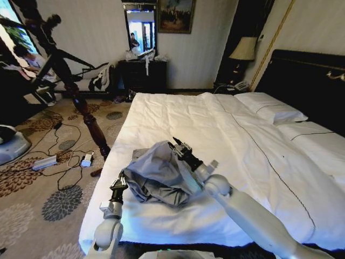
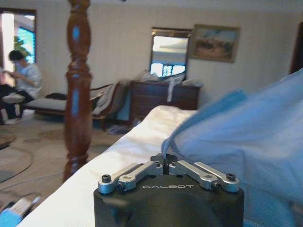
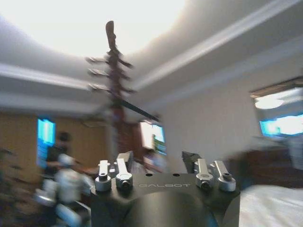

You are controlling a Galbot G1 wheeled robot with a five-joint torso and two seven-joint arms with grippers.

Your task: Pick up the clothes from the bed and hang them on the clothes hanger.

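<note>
Low at the bed's near left corner, left gripper (image 1: 119, 183) with fingertips (image 2: 156, 166) pressed together, seemingly pinching a thin edge of the soft, wrinkled grey-blue shirt (image 2: 246, 137). Cannot confirm how firm that hold is.

Just beside it, right gripper (image 1: 180, 147) raised above the heap and pointing up and away, fingers (image 3: 125, 161) spread apart, holding nothing, with its forearm crossing the right side of the cloth.

Outward from both: grey-blue shirt (image 1: 159, 175) bunched in a loose mound on the wide bed with white wrinkled sheets and thin dark piping (image 1: 215, 124), near the foot end on the left side. Most of its bulk rests on the sheet.

Farther left, close by the bed's left edge, tall dark brown turned-wood coat stand (image 1: 81, 105) on patterned carpet, bulbous pole (image 2: 78, 94) close by in the left wrist view, slanted branch arms (image 3: 113, 71) bare.

Judged progress: early. Grasp apparently begun on one edge; lifting clear, carrying across to the stand and draping over a branch all left to do.
</note>
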